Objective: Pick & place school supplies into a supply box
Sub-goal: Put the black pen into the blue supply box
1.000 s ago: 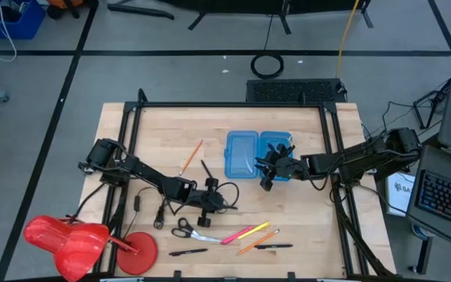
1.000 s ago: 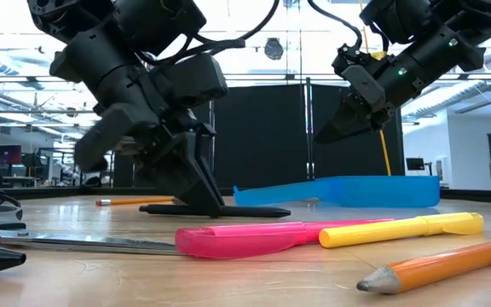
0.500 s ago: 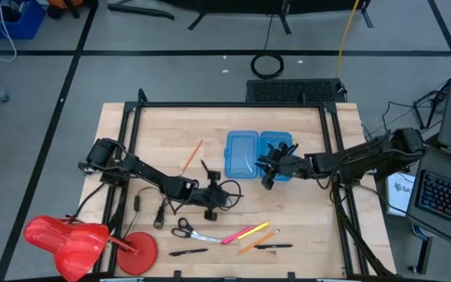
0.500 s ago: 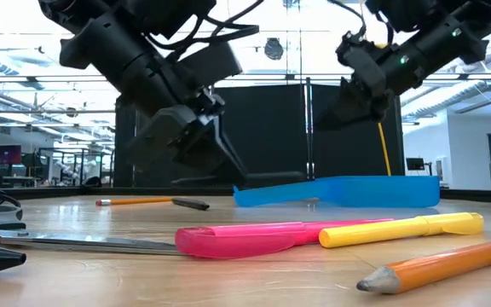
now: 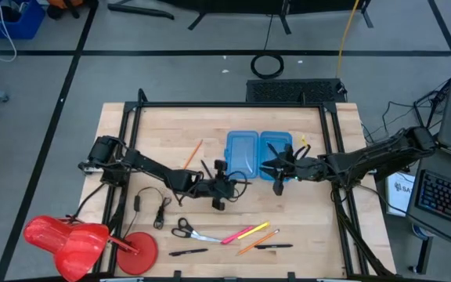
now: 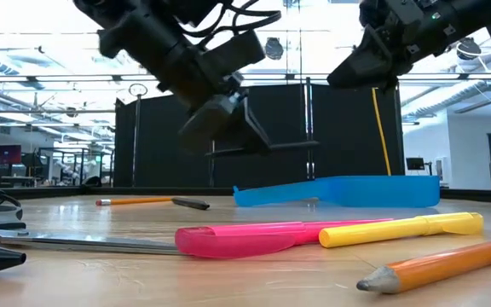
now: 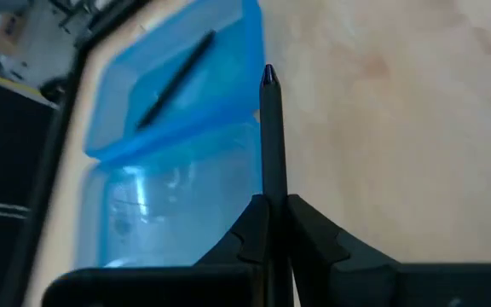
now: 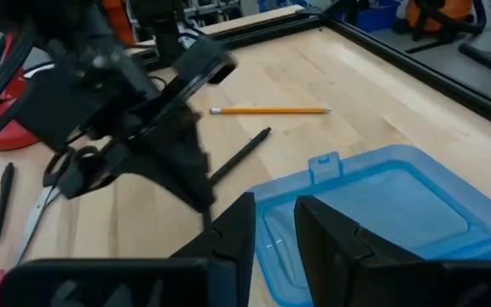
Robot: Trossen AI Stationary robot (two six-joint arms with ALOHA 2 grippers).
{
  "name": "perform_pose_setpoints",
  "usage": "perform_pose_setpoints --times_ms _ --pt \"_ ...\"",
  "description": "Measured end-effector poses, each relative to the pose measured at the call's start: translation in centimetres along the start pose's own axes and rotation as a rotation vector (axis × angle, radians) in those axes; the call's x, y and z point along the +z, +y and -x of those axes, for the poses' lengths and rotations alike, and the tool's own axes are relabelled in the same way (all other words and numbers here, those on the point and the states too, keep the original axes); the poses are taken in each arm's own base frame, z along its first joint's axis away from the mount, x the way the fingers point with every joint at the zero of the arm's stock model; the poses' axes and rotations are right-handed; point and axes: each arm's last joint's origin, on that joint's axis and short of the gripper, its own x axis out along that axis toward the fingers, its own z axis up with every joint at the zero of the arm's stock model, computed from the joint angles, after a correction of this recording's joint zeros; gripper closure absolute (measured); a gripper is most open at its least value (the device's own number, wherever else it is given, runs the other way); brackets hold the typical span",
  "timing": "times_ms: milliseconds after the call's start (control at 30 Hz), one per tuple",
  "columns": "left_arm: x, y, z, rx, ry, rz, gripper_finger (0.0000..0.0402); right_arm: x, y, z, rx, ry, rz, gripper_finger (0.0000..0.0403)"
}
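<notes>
The left jaws (image 7: 273, 223) are clenched on a thin black pen (image 7: 271, 141), which sticks straight out ahead of them, lifted clear of the worktop (image 5: 163, 133). Just beyond the pen's tip lies the supply box (image 5: 258, 153), open flat, with another black pen (image 7: 174, 79) lying in its far half. The right jaws (image 8: 273, 223) hang above the near edge of the box, fingers slightly parted and holding nothing that I can see. Ahead of them, past the box, an orange pencil (image 8: 269, 110) and a black pen (image 8: 240, 154) lie on the wood. Near the worktop's front edge rest the scissors (image 5: 183, 229), pink marker (image 6: 250, 238), yellow marker (image 6: 399, 228) and more pens.
</notes>
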Motion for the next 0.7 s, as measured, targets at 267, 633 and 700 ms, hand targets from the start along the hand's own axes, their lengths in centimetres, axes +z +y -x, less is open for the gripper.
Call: perform_pose_setpoints --times_ms 267,633,700 --pt "1.7 4.1 -1.0 0.003 -0.062 -0.072 0.0378 0.3 0.0 0.4 0.008 -0.019 -0.003 0.0325" --pt "2.3 9.4 -2.0 -0.048 -0.159 0.07 0.0378 1.7 0.1 2.6 0.066 -0.115 0.017 0.0325" --pt "2.1 10.5 -2.3 -0.083 -0.179 0.164 0.0378 2.0 0.2 3.2 0.086 -0.141 0.026 0.0325"
